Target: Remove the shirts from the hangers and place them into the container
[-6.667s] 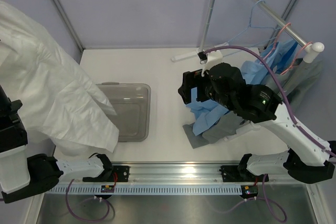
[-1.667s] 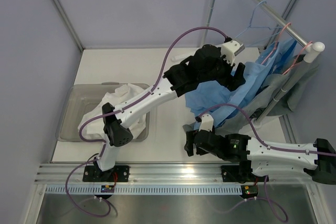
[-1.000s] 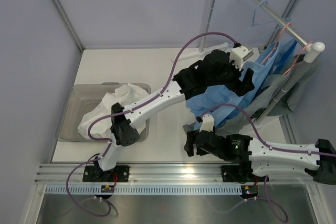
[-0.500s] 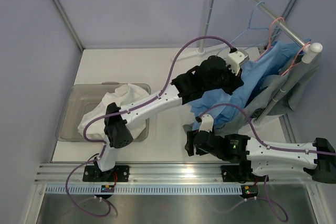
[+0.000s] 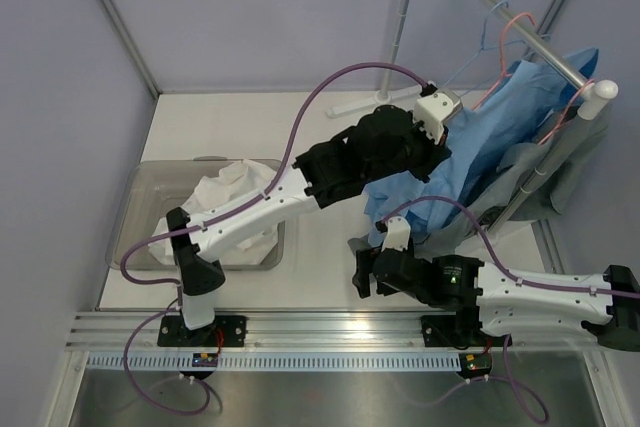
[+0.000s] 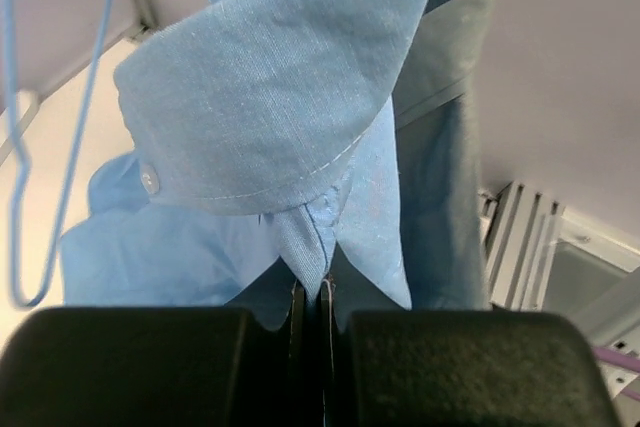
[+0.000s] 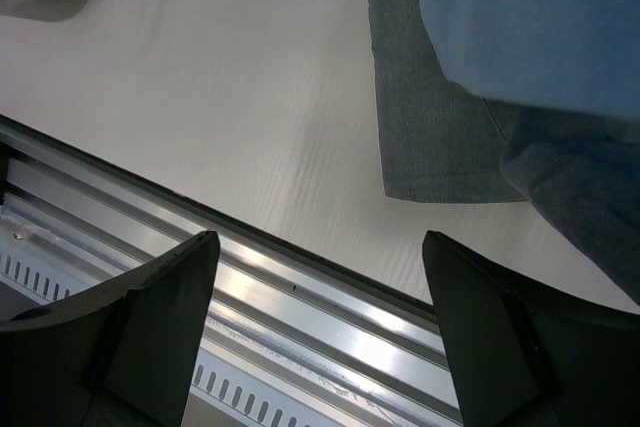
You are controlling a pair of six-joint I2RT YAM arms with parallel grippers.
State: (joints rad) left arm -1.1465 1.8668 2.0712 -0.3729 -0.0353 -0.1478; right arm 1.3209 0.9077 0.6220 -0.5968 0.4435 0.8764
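Sitting at the left of the table (image 5: 320, 117), the tub (image 5: 132, 215) holds the white shirt (image 5: 225, 197) in a crumpled heap, so by the look of it one of three is done. From beside it the left arm (image 5: 290, 187) stretches diagonally across, a long reach because tub and hanging clothes are well apart.

Low at centre, the right gripper (image 7: 318, 247) hovers just over the table, jaws wide with nothing between them. The hem of the grey shirt (image 7: 425, 117) lies just beyond it, so it seems parked there to gather trailing cloth.

Further right, the left gripper (image 6: 310, 299) is pinched tight on the blue shirt (image 6: 270, 117) just under the collar point, a firm spot for drawing the neck off its wire. That shirt is bunched up near the pole (image 5: 500, 12), apparently partly on a pink hanger (image 5: 520, 27), though where cloth meets wire is hidden. A blue hanger (image 6: 15, 147) hangs bare beside it. Rightmost, the grey shirt droops below a second pink hanger (image 5: 572, 97), not yet handled.
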